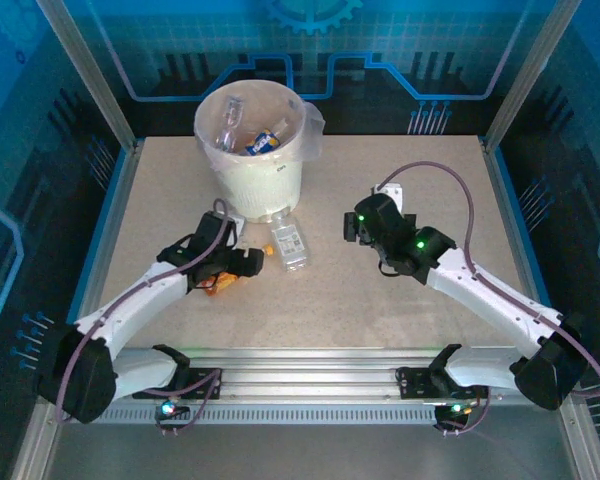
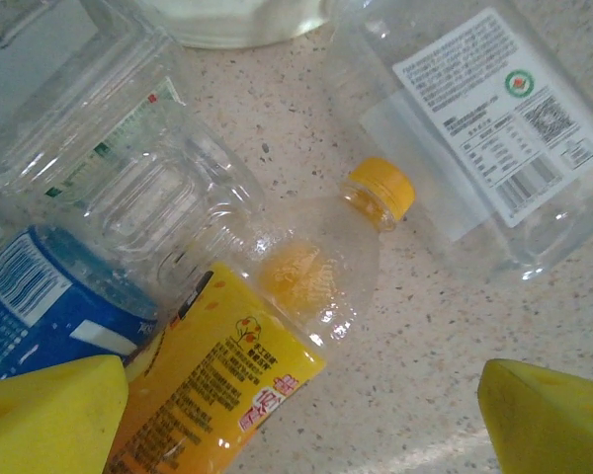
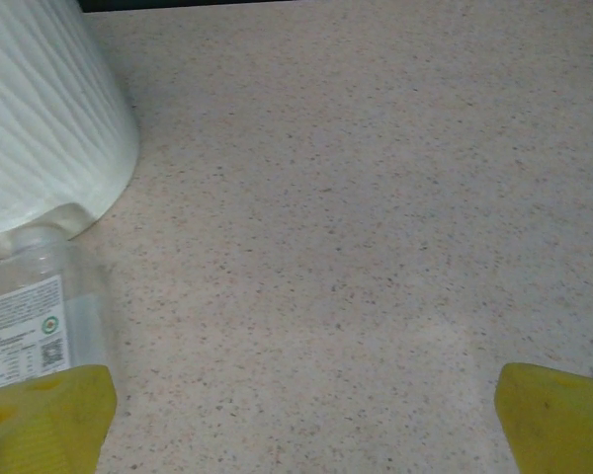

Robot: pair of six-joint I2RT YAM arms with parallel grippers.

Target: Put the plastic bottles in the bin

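The white bin (image 1: 250, 165) stands at the back of the table with plastic bottles (image 1: 263, 141) inside. Several bottles lie by its foot: a clear one with a white label (image 1: 291, 241) (image 2: 474, 128) (image 3: 30, 326), an orange-labelled one (image 2: 217, 385) with an orange cap (image 2: 381, 188), a blue-labelled one (image 2: 40, 306) and a crushed clear one (image 2: 128, 168). My left gripper (image 1: 238, 268) (image 2: 296, 425) is open low over the orange-labelled bottle, which lies partly between its yellow fingertips (image 2: 49, 415). My right gripper (image 1: 352, 228) (image 3: 296, 425) is open over bare table, right of the white-labelled bottle.
The bin's wall (image 3: 40, 109) rises close on the left in the right wrist view, and its base (image 2: 237, 20) sits just beyond the bottle cluster. Speckled tabletop (image 1: 400, 300) stretches to the right and front. Blue enclosure walls (image 1: 100, 180) border the table.
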